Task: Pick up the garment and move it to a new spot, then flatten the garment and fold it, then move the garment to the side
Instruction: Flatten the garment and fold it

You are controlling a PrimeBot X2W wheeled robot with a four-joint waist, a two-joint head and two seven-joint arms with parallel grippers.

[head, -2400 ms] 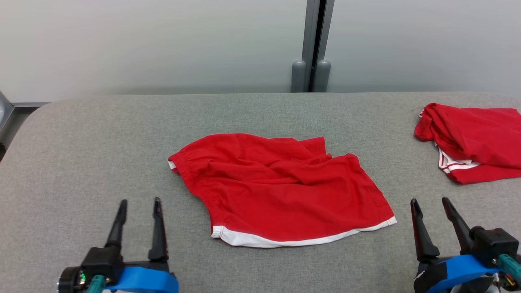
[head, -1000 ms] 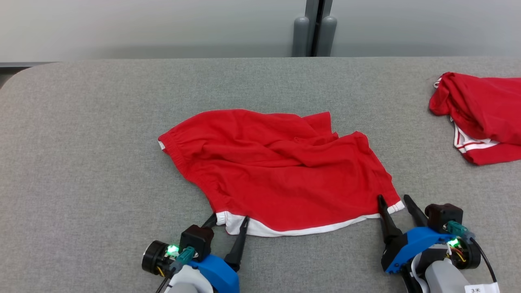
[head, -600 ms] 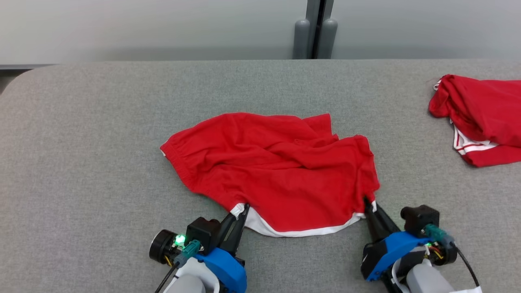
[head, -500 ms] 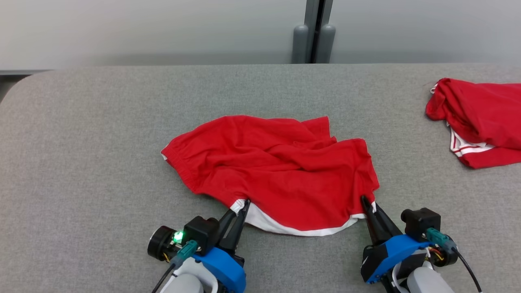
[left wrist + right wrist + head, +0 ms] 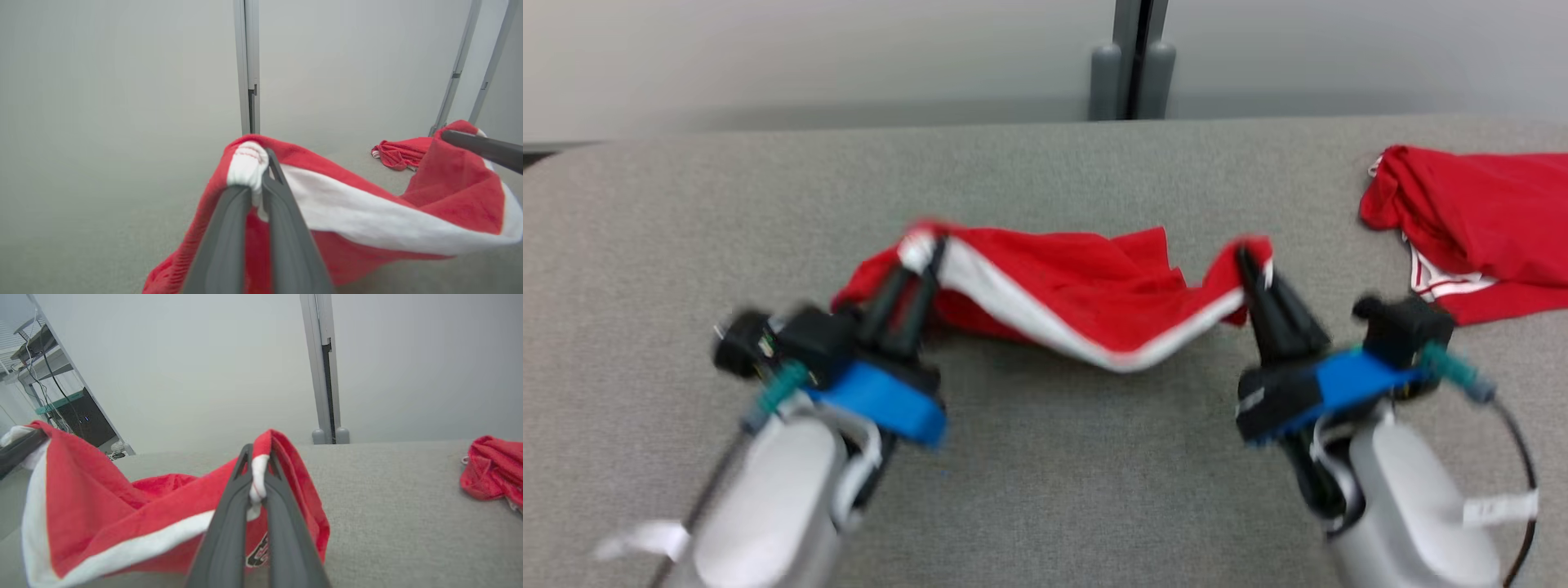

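Head view, garment [image 5: 1086, 294]: red shorts with a white hem, at the centre of a blurred picture. They are strung between the two grippers, and the hem sags toward 6 o'clock.
Head view, left gripper [image 5: 929, 249]: fingers pressed together, pinching the hem corner at the garment's 9 o'clock end, raised off the table [image 5: 1045, 490].
Head view, right gripper [image 5: 1245, 256]: fingers pressed together, pinching the hem corner at the 3 o'clock end, at about the same height.
Head view, table: grey fabric top. The garment's far part looks to lie on it toward 12 o'clock.
Head view, second red garment [image 5: 1478, 220]: bunched at 2 o'clock, well apart from the held one.
Head view, post [image 5: 1131, 57]: grey, upright against the pale wall at 12 o'clock.
Left wrist view, grip: the white corner bulges out above the closed fingertips. The red cloth hangs down to 7 o'clock.
Left wrist view, extra: the right gripper's dark finger enters at 3 o'clock with red cloth draped on it. Two slanted grey struts [image 5: 453, 73] stand at 2 o'clock.
Right wrist view, grip: a narrow white strip is squeezed between the fingertips, with the red cloth folded over them.
Right wrist view, extra: a dark print [image 5: 257, 549] on the cloth at 6 o'clock, partly hidden by the fingers, and a shelf rack with cables [image 5: 49, 355] at 10 o'clock.
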